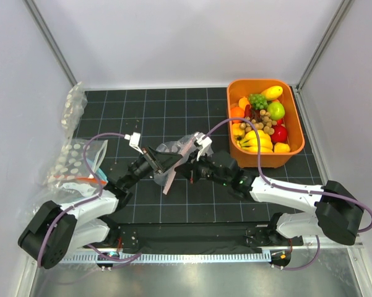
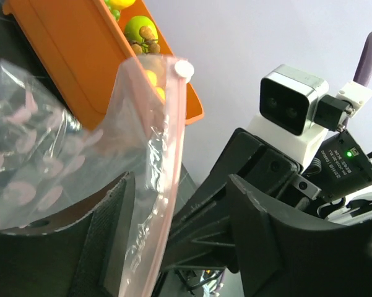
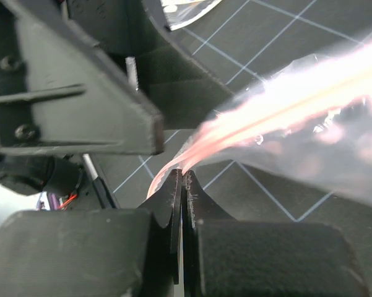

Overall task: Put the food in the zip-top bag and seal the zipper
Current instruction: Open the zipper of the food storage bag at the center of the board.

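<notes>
The clear zip-top bag [image 1: 173, 153] with pale pink dots is held up over the mat at the middle. Its pink zipper [image 1: 171, 178] runs down its near edge. My right gripper [image 1: 184, 168] is shut on the zipper [image 3: 266, 117], with its jaws [image 3: 182, 176] pinched partway along the strip. My left gripper [image 1: 163, 162] is open. Its fingers stand wide apart around the bag rim [image 2: 167, 161], which has a white tab [image 2: 184, 68] at the top. The food [image 1: 260, 124] lies piled in the orange tub [image 1: 297, 133] at the right. No fruit shows inside the bag [image 2: 43, 161].
Two other clear bags with bolder white dots lie at the left [image 1: 77, 161] and far left [image 1: 73, 108]. The orange tub [image 2: 68, 49] stands to the right of the bag. White walls close in the mat on three sides. The right arm's camera [image 2: 291, 105] is close to my left fingers.
</notes>
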